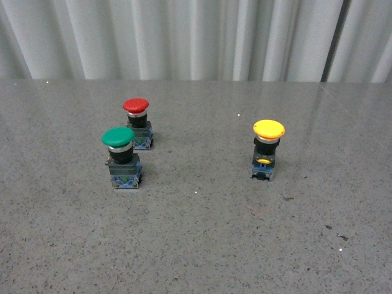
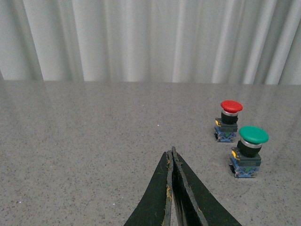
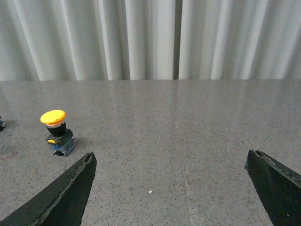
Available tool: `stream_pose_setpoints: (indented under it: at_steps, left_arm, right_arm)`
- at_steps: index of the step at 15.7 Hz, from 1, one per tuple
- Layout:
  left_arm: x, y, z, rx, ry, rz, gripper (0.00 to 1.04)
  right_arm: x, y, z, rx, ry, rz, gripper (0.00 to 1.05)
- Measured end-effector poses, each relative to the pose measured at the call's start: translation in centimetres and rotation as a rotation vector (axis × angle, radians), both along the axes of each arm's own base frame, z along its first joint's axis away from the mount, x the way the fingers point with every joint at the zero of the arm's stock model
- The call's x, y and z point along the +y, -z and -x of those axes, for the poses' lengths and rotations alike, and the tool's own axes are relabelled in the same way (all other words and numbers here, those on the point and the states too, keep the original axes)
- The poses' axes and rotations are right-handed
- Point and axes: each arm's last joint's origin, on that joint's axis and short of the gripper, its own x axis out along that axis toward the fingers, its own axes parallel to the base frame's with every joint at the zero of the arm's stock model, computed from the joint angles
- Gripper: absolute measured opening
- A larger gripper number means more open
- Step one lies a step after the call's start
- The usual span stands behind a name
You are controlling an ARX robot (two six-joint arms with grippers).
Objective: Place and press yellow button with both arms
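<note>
The yellow button (image 1: 267,147) stands upright on the grey table at the right of the front view, with a round yellow cap, black neck and blue bottom. It also shows in the right wrist view (image 3: 56,131), ahead of and beside one finger. My right gripper (image 3: 170,157) is open and empty, its jaws wide apart above bare table. My left gripper (image 2: 172,153) is shut and empty, its tips pressed together. Neither arm shows in the front view.
A green-capped button (image 1: 121,157) and a red-capped button (image 1: 137,122) stand close together at the left of the front view; both show in the left wrist view, green (image 2: 249,150) and red (image 2: 229,120). A pale curtain (image 1: 196,37) hangs behind the table's far edge.
</note>
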Motion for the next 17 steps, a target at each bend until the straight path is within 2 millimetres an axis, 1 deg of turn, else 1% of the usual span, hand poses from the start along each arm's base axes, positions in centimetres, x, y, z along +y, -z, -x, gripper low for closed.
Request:
stream_pose_setpoints:
  at_steps: [8, 10, 11, 12, 16, 17]
  left_arm:
    - [0.0, 0.0, 1.1, -0.002, 0.0, 0.0, 0.02]
    - [0.0, 0.6, 2.1, 0.036, 0.0, 0.0, 0.02]
    - [0.0, 0.0, 2.3, -0.015, -0.002, 0.0, 0.02]
    - [0.0, 0.4, 2.2, 0.016, 0.0, 0.0, 0.02]
    - [0.0, 0.3, 2.3, 0.003, 0.0, 0.0, 0.02]
    - [0.0, 0.4, 2.3, 0.009, 0.0, 0.001, 0.09]
  right_arm:
    - [0.0, 0.0, 0.0, 0.0, 0.0, 0.0, 0.98]
    - [0.0, 0.0, 0.0, 0.0, 0.0, 0.0, 0.98]
    - [0.0, 0.0, 0.0, 0.001, 0.0, 0.0, 0.98]
    - [0.0, 0.0, 0.0, -0.001, 0.0, 0.0, 0.98]
    - [0.0, 0.0, 0.0, 0.0, 0.0, 0.0, 0.98]
    - [0.0, 0.0, 0.0, 0.0, 0.0, 0.0, 0.98]
